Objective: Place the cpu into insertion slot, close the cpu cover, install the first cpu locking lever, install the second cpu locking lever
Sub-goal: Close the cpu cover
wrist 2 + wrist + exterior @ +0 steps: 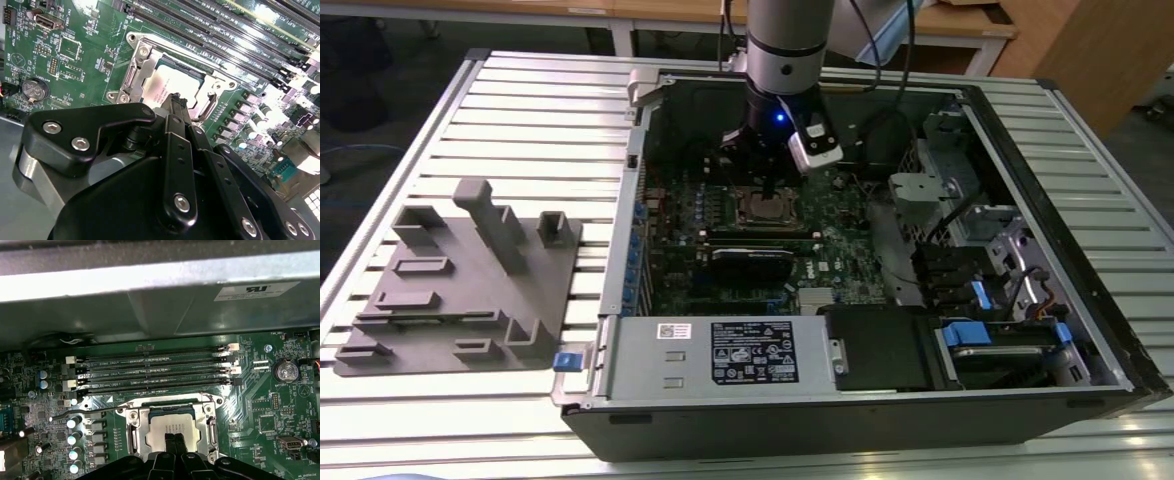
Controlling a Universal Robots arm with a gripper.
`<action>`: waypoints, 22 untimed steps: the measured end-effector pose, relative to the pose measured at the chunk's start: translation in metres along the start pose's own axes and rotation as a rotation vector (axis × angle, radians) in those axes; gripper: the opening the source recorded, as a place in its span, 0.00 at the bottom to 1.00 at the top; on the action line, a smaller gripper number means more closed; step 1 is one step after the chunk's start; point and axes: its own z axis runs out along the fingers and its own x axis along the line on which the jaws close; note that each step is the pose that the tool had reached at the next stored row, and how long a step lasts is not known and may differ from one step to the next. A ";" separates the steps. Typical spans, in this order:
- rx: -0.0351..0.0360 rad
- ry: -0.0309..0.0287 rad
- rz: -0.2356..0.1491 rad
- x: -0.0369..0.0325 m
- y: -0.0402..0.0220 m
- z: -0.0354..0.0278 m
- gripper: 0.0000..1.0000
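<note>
The computer case (pixel 1067 200) lies open on the table (pixel 534 90), with the moulded fixture (pixel 460 290) beside it toward the exterior view's left. Inside, on the motherboard (pixel 841 250), the cpu (pixel 167 430) sits in the insertion slot (pixel 765 208), the cpu cover (pixel 134 427) flat around it and the memory slots (pixel 155 372) just beside. The gripper (pixel 174 440) hangs directly over the cpu.

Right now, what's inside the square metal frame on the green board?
The chip, its silvery top showing through the window of the frame. The end effector hides part of it, and what lies beneath the chip is covered.
</note>
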 end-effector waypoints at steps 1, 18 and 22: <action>-0.0002 -0.0001 0.000 0.0000 0.0000 -0.0002 0.11; -0.0001 0.0000 0.000 -0.0003 -0.0023 -0.0011 0.11; -0.0001 -0.0001 0.000 -0.0003 -0.0023 -0.0010 0.11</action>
